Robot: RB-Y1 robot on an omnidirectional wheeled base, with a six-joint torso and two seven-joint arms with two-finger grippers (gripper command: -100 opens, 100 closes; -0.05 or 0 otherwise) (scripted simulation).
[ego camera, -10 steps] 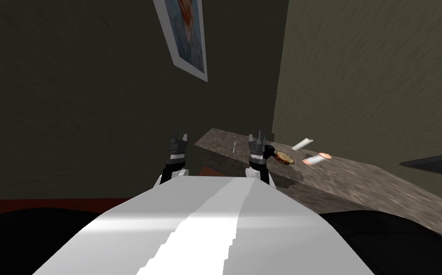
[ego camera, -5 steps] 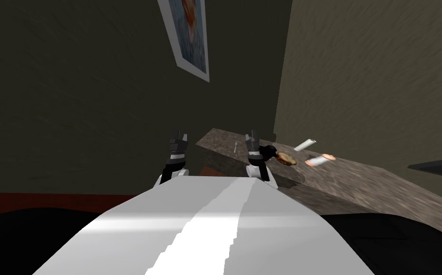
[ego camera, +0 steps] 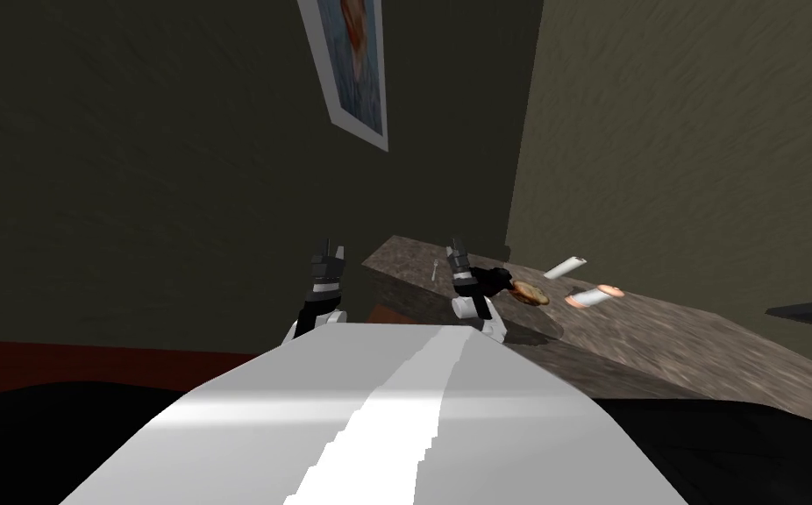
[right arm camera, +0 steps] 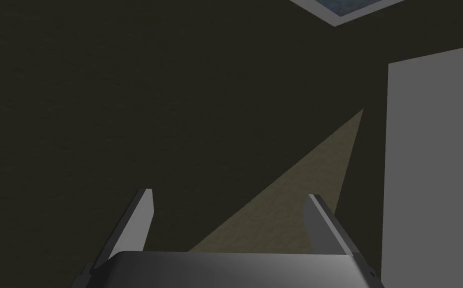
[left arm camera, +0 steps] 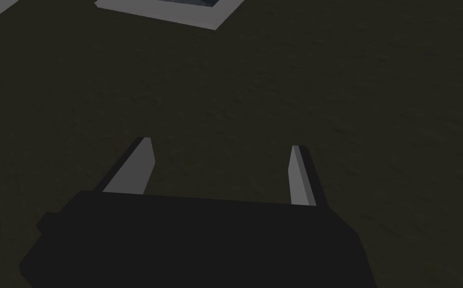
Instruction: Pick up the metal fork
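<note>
Two arms stick up, fingers spread wide and empty: left gripper (ego camera: 330, 247) off the counter's (ego camera: 658, 342) end, right gripper (ego camera: 456, 250) over it. One fork (ego camera: 435, 270) lies just beside the right gripper; one cookie (ego camera: 530, 293), two tubes (ego camera: 566, 267) sit further along.

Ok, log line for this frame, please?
stage: pre-grasp | fork: lying on counter, not held | right gripper: open, empty, near fork | left gripper: open, empty, left of counter

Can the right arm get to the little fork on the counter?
Probably yes: the fork lies bare on the counter near the open right gripper, though that gripper points at the wall, not down.
</note>
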